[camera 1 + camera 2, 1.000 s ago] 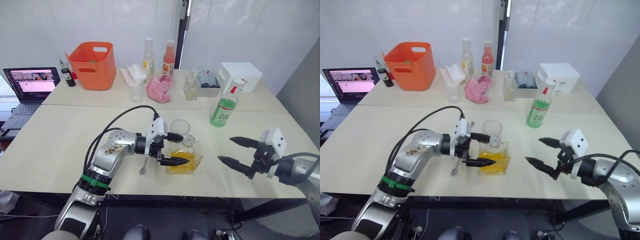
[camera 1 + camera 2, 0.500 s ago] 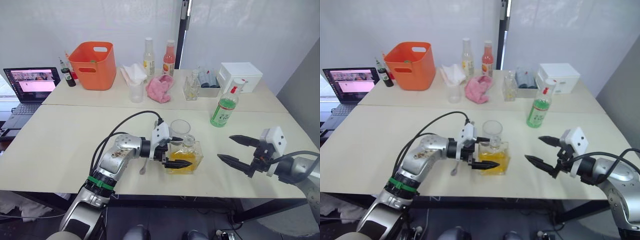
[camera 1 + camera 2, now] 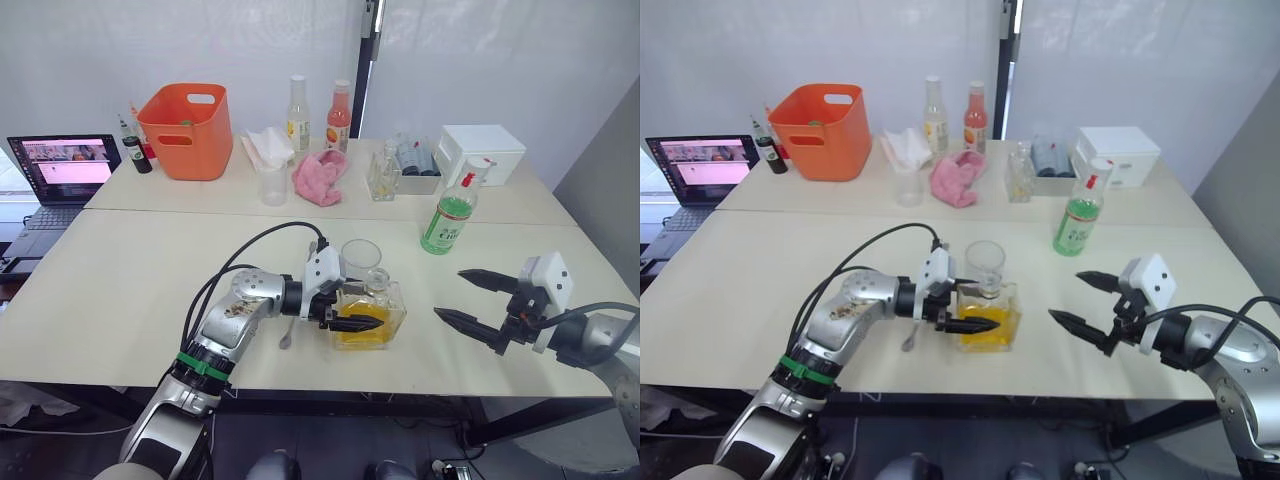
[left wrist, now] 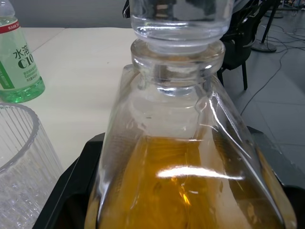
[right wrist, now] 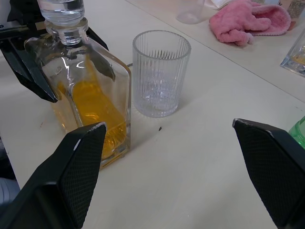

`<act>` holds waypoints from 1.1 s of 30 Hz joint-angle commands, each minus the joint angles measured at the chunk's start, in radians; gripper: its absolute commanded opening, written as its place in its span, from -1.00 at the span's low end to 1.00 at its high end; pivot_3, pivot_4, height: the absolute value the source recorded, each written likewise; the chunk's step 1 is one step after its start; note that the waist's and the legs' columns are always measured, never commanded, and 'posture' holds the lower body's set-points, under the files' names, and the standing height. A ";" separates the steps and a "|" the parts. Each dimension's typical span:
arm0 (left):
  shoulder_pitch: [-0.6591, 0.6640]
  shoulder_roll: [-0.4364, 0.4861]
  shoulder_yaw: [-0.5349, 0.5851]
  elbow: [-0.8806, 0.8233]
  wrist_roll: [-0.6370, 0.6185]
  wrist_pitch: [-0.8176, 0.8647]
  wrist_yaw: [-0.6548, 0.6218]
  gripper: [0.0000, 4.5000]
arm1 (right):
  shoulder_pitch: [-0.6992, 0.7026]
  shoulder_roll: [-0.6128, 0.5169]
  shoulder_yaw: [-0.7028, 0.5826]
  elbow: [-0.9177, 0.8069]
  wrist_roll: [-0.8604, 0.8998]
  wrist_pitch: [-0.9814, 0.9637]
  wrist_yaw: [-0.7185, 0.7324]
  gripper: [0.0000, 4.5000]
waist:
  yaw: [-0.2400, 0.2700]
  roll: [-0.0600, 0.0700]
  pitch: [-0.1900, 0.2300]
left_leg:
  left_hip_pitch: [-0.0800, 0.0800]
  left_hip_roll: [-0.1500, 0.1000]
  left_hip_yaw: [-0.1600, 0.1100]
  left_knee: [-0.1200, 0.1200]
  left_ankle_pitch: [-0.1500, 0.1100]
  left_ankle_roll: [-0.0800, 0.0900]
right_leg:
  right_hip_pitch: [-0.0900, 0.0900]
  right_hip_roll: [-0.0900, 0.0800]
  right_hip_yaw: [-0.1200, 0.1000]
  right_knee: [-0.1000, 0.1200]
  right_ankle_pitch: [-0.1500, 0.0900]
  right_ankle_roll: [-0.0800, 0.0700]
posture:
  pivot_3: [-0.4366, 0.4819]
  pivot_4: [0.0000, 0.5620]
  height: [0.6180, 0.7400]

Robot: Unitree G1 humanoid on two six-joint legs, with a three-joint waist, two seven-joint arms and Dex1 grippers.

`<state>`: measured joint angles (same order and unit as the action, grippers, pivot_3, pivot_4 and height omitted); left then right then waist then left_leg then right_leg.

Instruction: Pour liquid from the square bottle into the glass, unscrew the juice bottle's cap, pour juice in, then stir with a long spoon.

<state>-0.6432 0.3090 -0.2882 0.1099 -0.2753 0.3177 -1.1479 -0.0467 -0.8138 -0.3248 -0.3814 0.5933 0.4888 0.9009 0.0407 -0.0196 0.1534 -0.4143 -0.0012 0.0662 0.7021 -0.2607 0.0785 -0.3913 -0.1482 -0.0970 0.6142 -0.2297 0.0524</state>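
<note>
Left gripper (image 3: 352,305) has its fingers on either side of the square bottle (image 3: 371,314), high on the body. From the head views and my left wrist view the fingers flank the glass walls closely; I judge it clamped or nearly so, bottle upright on the table (image 3: 120,270), not lifted.

Right gripper (image 3: 468,298) hangs wide apart over the table, well clear of everything, holding nothing.

Positions:
- the glass (image 5: 160,74) stands just behind the square bottle, close but apart; looks empty.
- juice bottle (image 3: 447,217) upright, far side toward my right, cap (image 3: 477,163) on.
- long spoon (image 3: 286,334) lies flat on the table beside my left wrist.

Progress, my read: nothing poured yet. Orange liquid all in the square bottle, stopper (image 5: 62,9) seems to be in the neck. This is the grasp for pour one. Left to do: lift and tip into the glass, uncap juice, pour juice, stir.

Watch: stopper may need to come off first.
</note>
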 commanded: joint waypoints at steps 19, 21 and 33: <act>0.016 0.000 -0.028 0.015 0.011 -0.085 -0.018 0.26 | -0.279 0.004 0.249 -0.122 0.051 0.174 -0.038 1.00 | 0.001 0.001 0.000 | 0.000 0.000 -0.001 0.000 -0.001 0.001 | 0.000 0.000 0.000 0.000 0.000 0.000 | -0.05 -0.47 1.00; 0.015 0.000 -0.028 0.016 0.011 -0.085 -0.018 0.26 | -0.293 0.017 0.255 -0.113 0.060 0.174 -0.038 1.00 | 0.000 0.001 0.000 | 0.000 0.000 0.000 0.000 -0.001 0.001 | 0.000 0.000 0.000 0.000 0.000 0.000 | -0.05 -0.47 1.00; 0.016 0.006 -0.026 0.008 0.008 -0.077 -0.018 0.26 | -0.334 0.071 0.278 -0.085 0.051 0.168 -0.041 -0.25 | -0.002 0.001 0.000 | 0.000 0.000 0.000 0.000 -0.001 0.001 | 0.000 0.000 0.000 0.000 0.000 0.000 | -0.05 -0.47 1.00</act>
<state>-0.6282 0.3122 -0.2977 0.1329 -0.2762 0.2383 -1.1518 -0.3545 -0.7411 -0.0230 -0.4612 0.6428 0.6657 0.8692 0.0391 -0.0189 0.1532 -0.4141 -0.0012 0.0660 0.7023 -0.2613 0.0795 -0.3912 -0.1482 -0.0973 0.6144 -0.2296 0.0523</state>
